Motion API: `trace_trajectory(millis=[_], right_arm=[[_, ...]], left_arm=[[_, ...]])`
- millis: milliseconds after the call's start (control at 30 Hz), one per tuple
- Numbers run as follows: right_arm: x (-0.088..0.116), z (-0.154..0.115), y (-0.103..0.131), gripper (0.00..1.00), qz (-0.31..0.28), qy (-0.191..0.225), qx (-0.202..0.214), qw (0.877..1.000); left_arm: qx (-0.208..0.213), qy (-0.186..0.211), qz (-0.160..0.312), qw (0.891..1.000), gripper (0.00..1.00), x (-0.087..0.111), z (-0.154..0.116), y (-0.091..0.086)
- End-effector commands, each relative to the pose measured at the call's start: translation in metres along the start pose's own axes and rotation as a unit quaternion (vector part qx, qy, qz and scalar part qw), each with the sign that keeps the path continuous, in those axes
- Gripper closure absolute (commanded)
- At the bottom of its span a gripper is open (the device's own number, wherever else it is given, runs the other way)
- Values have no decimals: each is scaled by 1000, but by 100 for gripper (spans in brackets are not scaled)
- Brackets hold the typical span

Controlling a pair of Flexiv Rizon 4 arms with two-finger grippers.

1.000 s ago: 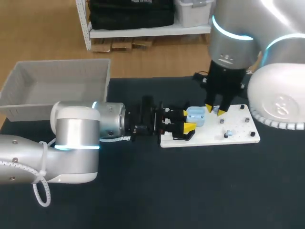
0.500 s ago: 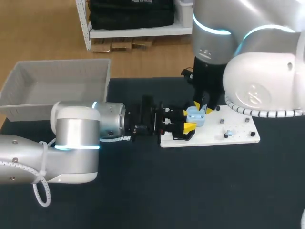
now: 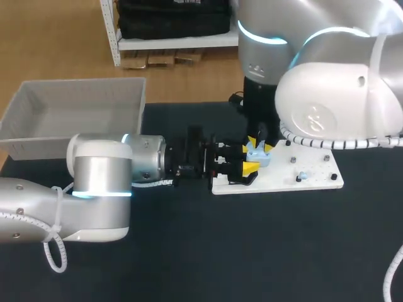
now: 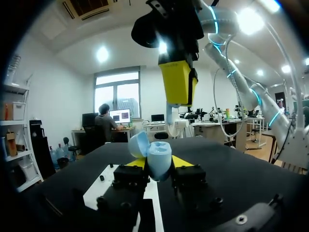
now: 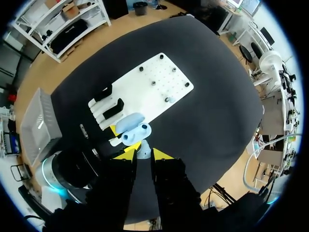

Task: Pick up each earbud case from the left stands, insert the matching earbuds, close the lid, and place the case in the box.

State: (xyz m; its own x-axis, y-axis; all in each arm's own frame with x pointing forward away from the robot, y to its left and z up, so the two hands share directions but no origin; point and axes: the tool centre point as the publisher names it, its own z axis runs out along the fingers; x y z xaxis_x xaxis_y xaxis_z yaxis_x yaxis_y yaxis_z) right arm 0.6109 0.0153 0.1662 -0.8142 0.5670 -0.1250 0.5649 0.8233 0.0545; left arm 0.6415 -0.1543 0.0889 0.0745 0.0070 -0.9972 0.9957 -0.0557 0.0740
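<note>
Right wrist view, right gripper (image 5: pixel 144 154): narrow, pinched on a small pale-blue earbud (image 5: pixel 143 150) held between the yellow tips.
earbud to case: the earbud case (image 5: pixel 137 133) lies just ahead of and under the right gripper, close but apart; the right gripper points down at it from above.
earbud case: pale blue, lid (image 5: pixel 129 122) swung open and standing off to one side, the open base facing up toward the earbud.
left gripper (image 4: pixel 159 163): closed on the case base, one yellow tip on each side; it comes in level from the bench's left side.
case place: held at the left end of the white board (image 5: pixel 154 82), lifted off the stands, near mid-bench.
nearer arm: right, directly over the case; the left arm only holds it.
axis: the left gripper's fingers lie along the bench and the right gripper's stand upright, so the two cross at the case; judged, the next move is a short straight drop of the earbud into the base.
case contents: sockets too small to tell, cannot say if an earbud already sits inside.
stands (image 5: pixel 110 104): two black ones at the board's left end, no case on them that shows.
second earbud (image 3: pixel 302 175): small pale-blue piece on the board toward its right end, well apart from both grippers.
box (image 3: pixel 75 83): grey, at the bench's far left corner, well apart from the case; no case shows in it.
bench (image 3: pixel 252 251): dark top.
risk, judged: the earbud is tiny, so any misalignment with the socket means it tips out.
</note>
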Motion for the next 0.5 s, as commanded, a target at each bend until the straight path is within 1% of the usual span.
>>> trace_trajectory(millis=[33, 500], right_arm=[[-2, 5, 6, 100, -1, 3, 6, 1000], [-4, 11, 5, 100, 1, 3, 11, 1000]], left_arm=[[-2, 0, 1, 1000, 100, 0, 1, 0], [-2, 0, 1, 1000, 100, 0, 1, 0]])
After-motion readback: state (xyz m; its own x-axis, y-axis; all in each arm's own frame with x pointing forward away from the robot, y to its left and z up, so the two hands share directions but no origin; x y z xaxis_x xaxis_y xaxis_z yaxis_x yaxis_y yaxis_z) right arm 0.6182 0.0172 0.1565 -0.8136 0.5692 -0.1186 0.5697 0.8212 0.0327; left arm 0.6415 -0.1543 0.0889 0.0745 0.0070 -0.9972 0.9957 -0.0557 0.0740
